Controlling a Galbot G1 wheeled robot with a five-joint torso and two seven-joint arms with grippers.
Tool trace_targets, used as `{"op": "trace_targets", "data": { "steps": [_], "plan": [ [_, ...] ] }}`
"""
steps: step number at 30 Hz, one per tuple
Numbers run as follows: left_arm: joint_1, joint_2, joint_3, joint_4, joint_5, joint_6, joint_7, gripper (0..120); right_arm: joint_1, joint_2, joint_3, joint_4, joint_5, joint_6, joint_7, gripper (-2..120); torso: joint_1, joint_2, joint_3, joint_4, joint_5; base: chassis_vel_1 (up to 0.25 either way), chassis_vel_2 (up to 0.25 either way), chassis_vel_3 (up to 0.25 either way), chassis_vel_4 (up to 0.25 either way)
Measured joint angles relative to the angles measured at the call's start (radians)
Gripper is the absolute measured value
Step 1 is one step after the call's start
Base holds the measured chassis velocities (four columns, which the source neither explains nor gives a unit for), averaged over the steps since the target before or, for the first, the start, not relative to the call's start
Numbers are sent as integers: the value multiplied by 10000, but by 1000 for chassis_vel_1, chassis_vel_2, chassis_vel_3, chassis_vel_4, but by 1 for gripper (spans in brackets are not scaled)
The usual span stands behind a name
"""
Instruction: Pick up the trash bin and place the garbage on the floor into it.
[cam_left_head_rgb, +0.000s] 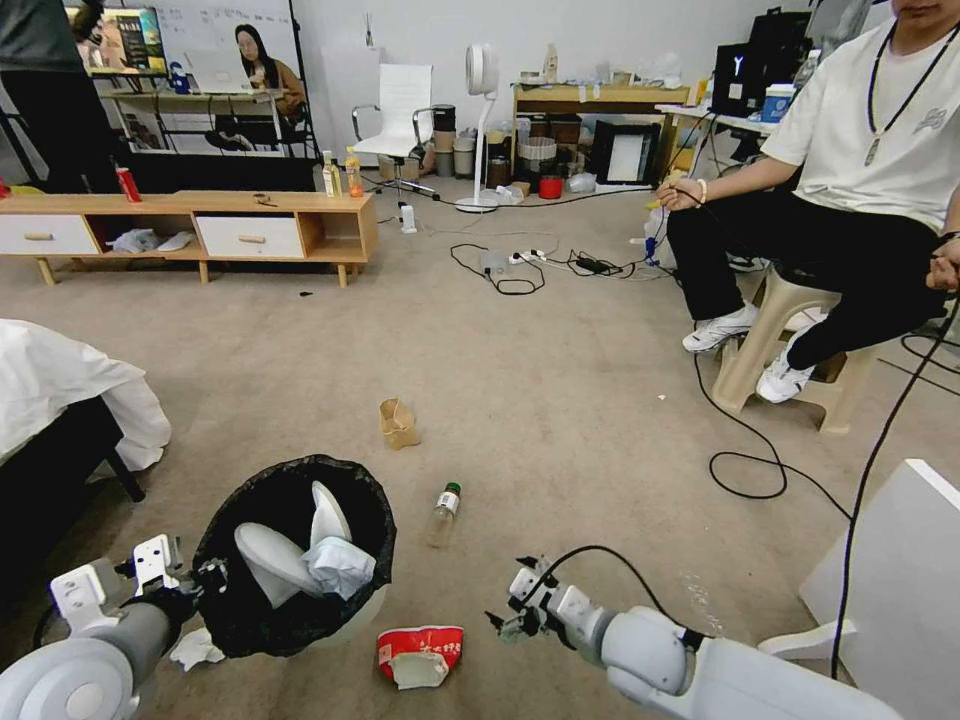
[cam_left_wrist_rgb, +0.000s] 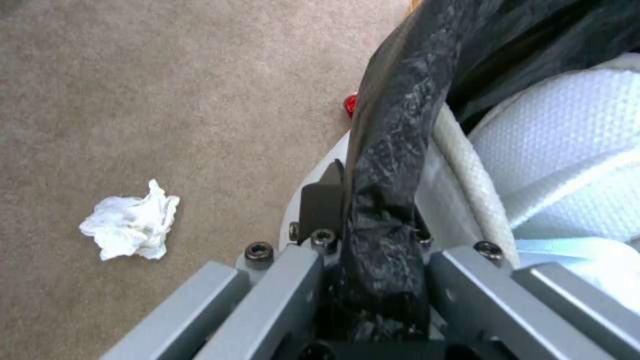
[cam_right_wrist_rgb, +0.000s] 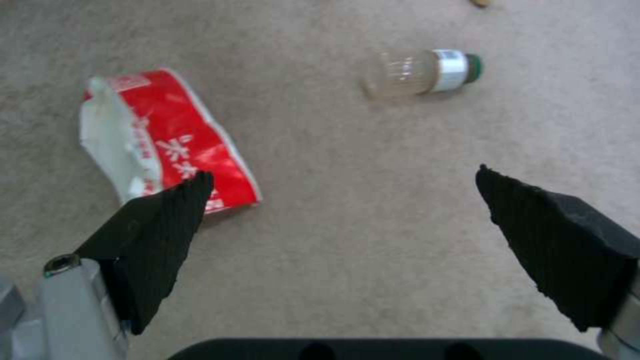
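Observation:
The trash bin (cam_left_head_rgb: 262, 610), white with a black bag (cam_left_wrist_rgb: 393, 150), hangs tilted at the lower left, and my left gripper (cam_left_head_rgb: 205, 580) is shut on its rim (cam_left_wrist_rgb: 373, 240). A crumpled tissue (cam_left_head_rgb: 340, 565) lies inside between pale flaps. On the floor (cam_left_head_rgb: 560, 400) lie a white tissue (cam_left_head_rgb: 195, 650) (cam_left_wrist_rgb: 130, 235), a red-and-white wrapper (cam_left_head_rgb: 420, 655) (cam_right_wrist_rgb: 167, 140), a clear bottle with a green cap (cam_left_head_rgb: 445, 513) (cam_right_wrist_rgb: 420, 72) and a tan paper bag (cam_left_head_rgb: 398, 423). My right gripper (cam_left_head_rgb: 510, 610) (cam_right_wrist_rgb: 343, 200) hovers open above the carpet, to the right of wrapper and bottle, holding nothing.
A person sits on a beige stool (cam_left_head_rgb: 775, 345) at the right, with black cables (cam_left_head_rgb: 745, 465) looping over the carpet. A white-covered bed (cam_left_head_rgb: 60, 395) is at the left, a low wooden cabinet (cam_left_head_rgb: 200, 225) behind, a white panel (cam_left_head_rgb: 900, 570) at the lower right.

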Motion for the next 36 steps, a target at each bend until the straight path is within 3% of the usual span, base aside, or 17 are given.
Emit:
{"op": "trace_targets", "data": {
  "steps": [15, 36],
  "plan": [
    [32, 13, -19, 26, 6, 0, -4, 2, 618, 1218, -1233, -1444, 39, 888, -21, 100, 0, 0, 0, 1, 0, 0, 0, 0, 0],
    [29, 18, 2, 85, 45, 0, 13, 2, 701, 2429, -2132, -2946, -51, 1351, -151, 100, -1, 2, -1, 1, 1, 0, 0, 0, 0]
  ]
}}
